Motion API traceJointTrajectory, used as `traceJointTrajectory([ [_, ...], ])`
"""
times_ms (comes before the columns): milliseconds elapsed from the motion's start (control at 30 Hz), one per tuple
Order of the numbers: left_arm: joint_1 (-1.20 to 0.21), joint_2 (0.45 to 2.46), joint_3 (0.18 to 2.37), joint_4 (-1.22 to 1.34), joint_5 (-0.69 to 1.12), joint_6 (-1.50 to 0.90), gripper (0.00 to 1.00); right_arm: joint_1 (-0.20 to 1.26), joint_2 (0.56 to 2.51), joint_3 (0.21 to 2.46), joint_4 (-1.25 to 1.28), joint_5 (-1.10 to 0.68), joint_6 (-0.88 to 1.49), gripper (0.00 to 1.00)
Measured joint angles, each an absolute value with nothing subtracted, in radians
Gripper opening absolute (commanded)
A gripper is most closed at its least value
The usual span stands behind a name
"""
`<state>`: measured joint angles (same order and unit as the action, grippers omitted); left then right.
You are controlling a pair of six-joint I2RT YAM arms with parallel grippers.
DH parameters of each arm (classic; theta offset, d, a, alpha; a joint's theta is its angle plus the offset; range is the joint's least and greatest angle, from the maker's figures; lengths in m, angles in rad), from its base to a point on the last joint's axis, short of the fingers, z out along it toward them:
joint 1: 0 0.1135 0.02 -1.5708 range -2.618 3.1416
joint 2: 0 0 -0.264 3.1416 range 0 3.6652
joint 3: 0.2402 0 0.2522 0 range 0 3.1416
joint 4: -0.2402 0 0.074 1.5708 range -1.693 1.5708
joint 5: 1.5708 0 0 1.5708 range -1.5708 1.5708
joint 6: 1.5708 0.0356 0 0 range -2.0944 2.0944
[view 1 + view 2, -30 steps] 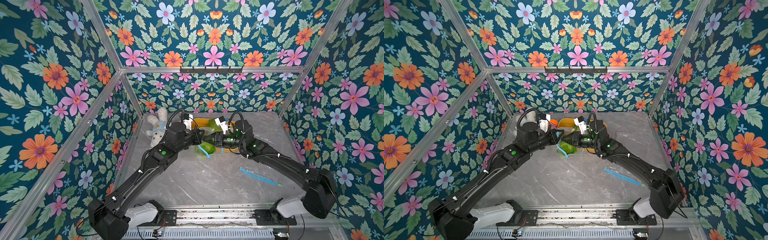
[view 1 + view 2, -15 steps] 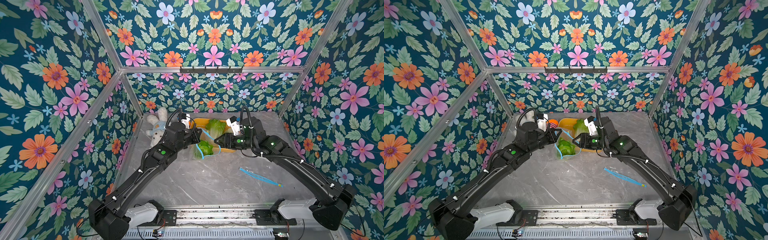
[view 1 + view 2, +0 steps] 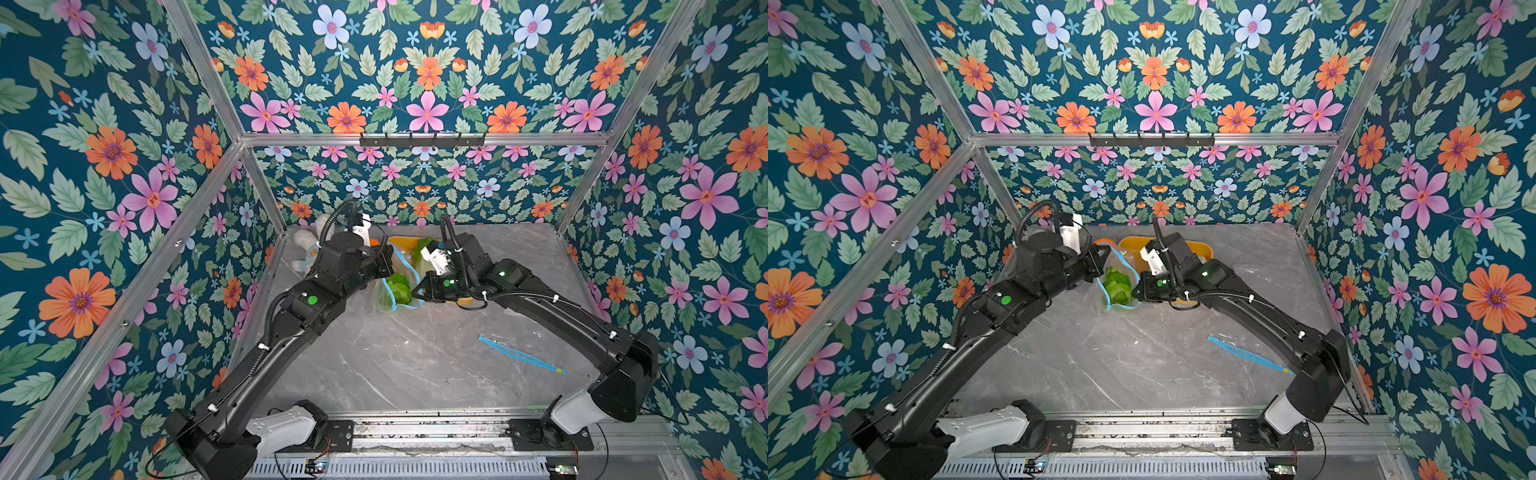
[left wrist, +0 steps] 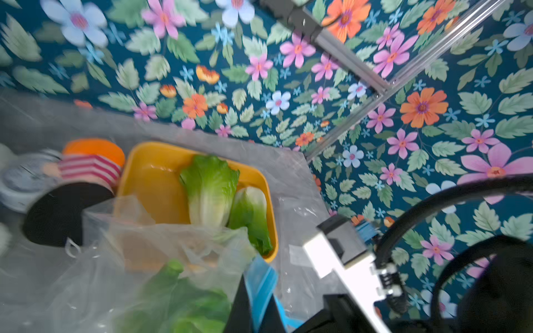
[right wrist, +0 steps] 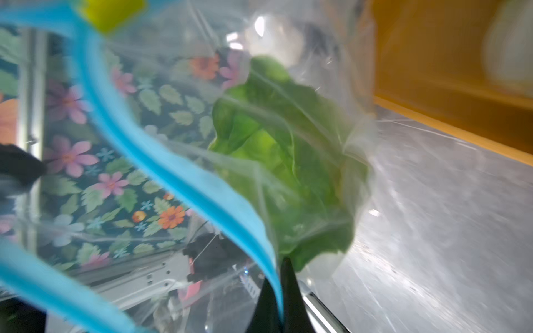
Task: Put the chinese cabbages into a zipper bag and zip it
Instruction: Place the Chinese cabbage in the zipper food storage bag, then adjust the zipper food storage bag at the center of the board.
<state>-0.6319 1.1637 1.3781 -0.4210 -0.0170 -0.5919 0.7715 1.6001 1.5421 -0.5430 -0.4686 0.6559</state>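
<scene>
**Clear plastic bag pinched at both sides, one cabbage inside**

The bag point(image 3: 386, 297) is held up between the two arms with its mouth facing up, and its blue zip strip point(image 5: 173, 173) curves open in a loop. One cabbage point(image 3: 1116, 286) sits inside it, with its green leaves towards the mouth. Just beyond the bag, a yellow tray point(image 4: 150, 178) holds two more cabbages point(image 4: 210, 190), side by side and touching.

The left gripper point(image 3: 389, 259) is closed on the bag's far-left rim. The right gripper point(image 5: 281, 276) is clamped thin on the strip at the bag's right side, and the bagged cabbage lies just past its tips. The right arm crosses above the right part of the tray.

The grey marbled surface point(image 3: 395, 365) is most open on the near side of the bag, between the arms. A second bag point(image 3: 519, 353) lies flat at near right, well apart. A plush toy point(image 3: 305, 249) sits in the far-left corner behind the left arm. Floral walls close in on the far, left and right sides, and the tray is near the far wall.
</scene>
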Motion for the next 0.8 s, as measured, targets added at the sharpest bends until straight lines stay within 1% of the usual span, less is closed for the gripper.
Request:
traceJointTrajectory([
  [67,-0.632,1.138,1.416,-0.451,-0.067,-0.552,0.0,0.802,1.642,1.589,-0.492,-0.517,0.667,0.0],
  [133,-0.631,1.105,1.394,-0.484,-0.11,-0.531,0.0,0.805,1.647,1.604,-0.456,-0.557,0.688,0.0],
  [300,-0.631,1.119,1.319,-0.572,-0.163,-0.509,0.0,0.777,1.61,1.647,-0.522,-0.485,0.699,0.0],
  [400,-0.63,1.146,1.328,-0.626,-0.191,-0.496,0.0,0.783,1.588,1.687,-0.519,-0.5,0.697,0.0],
  [567,-0.63,1.144,1.36,-0.629,-0.232,-0.484,0.0,0.779,1.614,1.726,-0.519,-0.523,0.697,0.0],
  [800,-0.623,1.121,1.428,-0.684,-0.321,-0.442,0.0,0.805,1.702,1.724,-0.453,-0.581,0.703,0.0],
])
